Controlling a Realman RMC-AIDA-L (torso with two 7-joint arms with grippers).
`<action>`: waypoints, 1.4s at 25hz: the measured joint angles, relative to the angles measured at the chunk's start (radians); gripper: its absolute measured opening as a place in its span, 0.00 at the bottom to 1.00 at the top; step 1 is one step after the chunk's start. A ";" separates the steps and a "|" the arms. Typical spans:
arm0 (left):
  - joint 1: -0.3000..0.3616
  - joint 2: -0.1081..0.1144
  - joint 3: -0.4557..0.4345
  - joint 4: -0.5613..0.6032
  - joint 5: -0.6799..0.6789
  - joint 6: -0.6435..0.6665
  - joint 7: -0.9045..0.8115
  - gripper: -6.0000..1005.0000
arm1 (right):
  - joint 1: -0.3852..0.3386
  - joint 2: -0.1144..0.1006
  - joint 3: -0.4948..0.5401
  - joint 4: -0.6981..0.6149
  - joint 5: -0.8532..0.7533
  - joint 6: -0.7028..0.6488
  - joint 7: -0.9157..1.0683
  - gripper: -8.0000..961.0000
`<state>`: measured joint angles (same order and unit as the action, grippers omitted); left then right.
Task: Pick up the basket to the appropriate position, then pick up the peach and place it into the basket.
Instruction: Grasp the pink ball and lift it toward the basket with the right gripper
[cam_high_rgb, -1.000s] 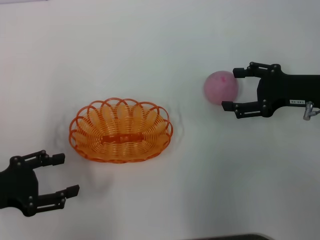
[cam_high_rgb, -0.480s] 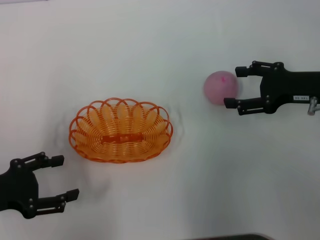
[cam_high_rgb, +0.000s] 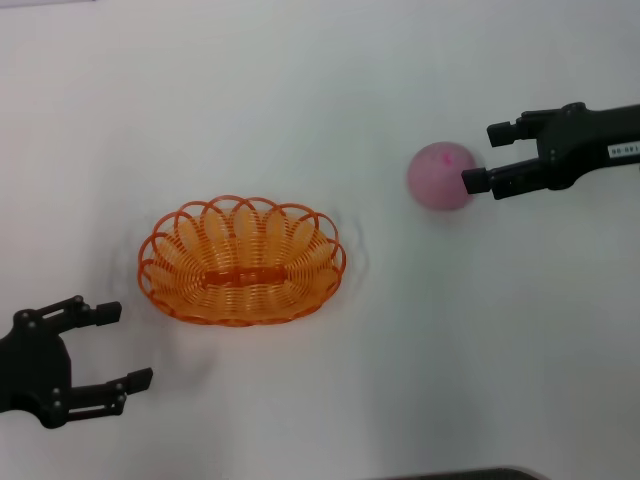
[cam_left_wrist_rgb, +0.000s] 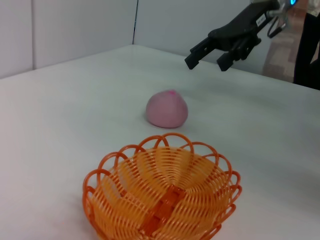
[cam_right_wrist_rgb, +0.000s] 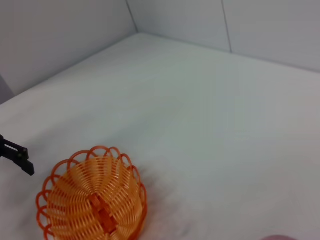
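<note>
Two grippers, both jaws wide, empty. Left gripper (cam_high_rgb: 112, 345) near, just beside basket (cam_high_rgb: 242, 261) mid-table (cam_high_rgb: 320, 80). Farther: peach (cam_high_rgb: 440, 176) on table; right gripper (cam_high_rgb: 493, 156) raised beside it. Risk: round peach rolls if nudged.

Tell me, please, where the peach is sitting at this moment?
In the head view the peach sits on the white table on the robot's right, beyond the basket and apart from it, with the open right gripper raised just beside it.
</note>
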<state>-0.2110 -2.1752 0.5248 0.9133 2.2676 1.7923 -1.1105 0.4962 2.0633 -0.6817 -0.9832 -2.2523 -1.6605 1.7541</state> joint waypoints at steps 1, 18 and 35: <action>0.000 0.000 -0.005 0.002 0.000 0.001 0.000 0.86 | 0.015 -0.001 0.002 -0.014 -0.022 -0.015 0.033 0.90; -0.001 0.000 -0.025 0.012 0.000 0.003 0.000 0.86 | 0.193 0.023 -0.076 -0.106 -0.358 -0.001 0.275 0.90; 0.004 0.002 -0.025 0.006 0.000 -0.004 0.001 0.86 | 0.200 0.034 -0.298 -0.079 -0.367 0.144 0.363 0.89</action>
<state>-0.2069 -2.1736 0.5001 0.9191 2.2673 1.7885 -1.1091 0.6962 2.0974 -0.9795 -1.0627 -2.6194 -1.5166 2.1169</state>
